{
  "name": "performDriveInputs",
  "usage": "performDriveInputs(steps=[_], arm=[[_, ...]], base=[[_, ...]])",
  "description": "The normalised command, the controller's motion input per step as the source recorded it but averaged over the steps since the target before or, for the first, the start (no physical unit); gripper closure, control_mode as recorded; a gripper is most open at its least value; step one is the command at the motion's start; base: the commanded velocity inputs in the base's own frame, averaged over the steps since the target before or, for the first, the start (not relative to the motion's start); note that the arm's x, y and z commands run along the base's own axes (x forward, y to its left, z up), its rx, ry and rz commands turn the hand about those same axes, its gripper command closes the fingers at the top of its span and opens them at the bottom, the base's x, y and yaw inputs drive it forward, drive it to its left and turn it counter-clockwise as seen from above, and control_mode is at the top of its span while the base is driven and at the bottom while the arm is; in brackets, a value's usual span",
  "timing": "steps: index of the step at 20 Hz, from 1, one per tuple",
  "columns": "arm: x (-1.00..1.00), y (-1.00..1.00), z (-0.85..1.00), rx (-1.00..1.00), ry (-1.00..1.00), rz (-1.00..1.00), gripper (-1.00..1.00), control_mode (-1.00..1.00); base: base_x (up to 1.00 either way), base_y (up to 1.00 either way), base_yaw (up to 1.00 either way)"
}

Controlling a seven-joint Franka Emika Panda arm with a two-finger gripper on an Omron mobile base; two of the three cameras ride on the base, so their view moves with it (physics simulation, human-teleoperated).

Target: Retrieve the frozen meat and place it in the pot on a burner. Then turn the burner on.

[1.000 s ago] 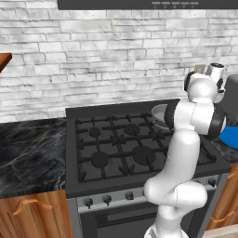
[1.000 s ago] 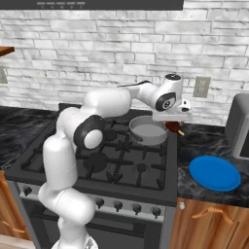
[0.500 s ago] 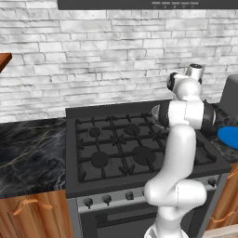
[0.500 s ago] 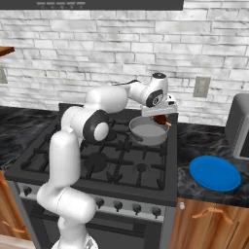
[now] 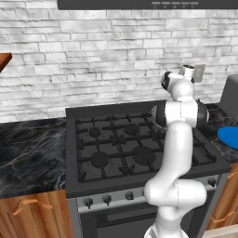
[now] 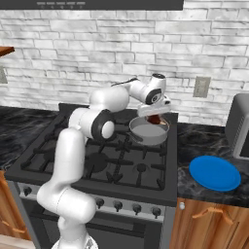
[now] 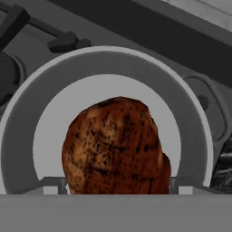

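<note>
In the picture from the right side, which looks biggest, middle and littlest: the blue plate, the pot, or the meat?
1. The blue plate, though it sits nearer the camera, which helps.
2. The pot, a bit smaller-looking.
3. The frozen meat, by far the littlest, poking out under the end effector above the pot.

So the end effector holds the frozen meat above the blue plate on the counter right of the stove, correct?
Not quite. The end effector holds the frozen meat above the pot on the stove's back right burner, not above the blue plate. The right base view shows the plate lying apart on the counter right of the stove; the hand view shows the pot's rim around the meat.
</note>
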Motion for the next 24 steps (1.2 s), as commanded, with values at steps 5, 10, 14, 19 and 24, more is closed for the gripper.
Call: performDriveInputs(steps=[5,10,14,19,24], arm=[[-0.04,0.12,-0.47,0.01,0.02,0.01,1.0,-1.0],[-0.01,0.02,-0.44,0.11,0.0,0.0,1.0,-1.0],[0.02,0.08,-0.44,0.08,0.0,0.01,1.0,-1.0],[0.0,0.02,-0.14,0.02,0.0,0.0,-1.0,-1.0],[0.03,0.02,0.02,0.0,0.0,0.0,-1.0,-1.0]], base=[[0.0,0.0,0.0],[0.0,0.0,0.0],[0.0,0.0,0.0],[0.0,0.0,0.0],[0.0,0.0,0.0]])
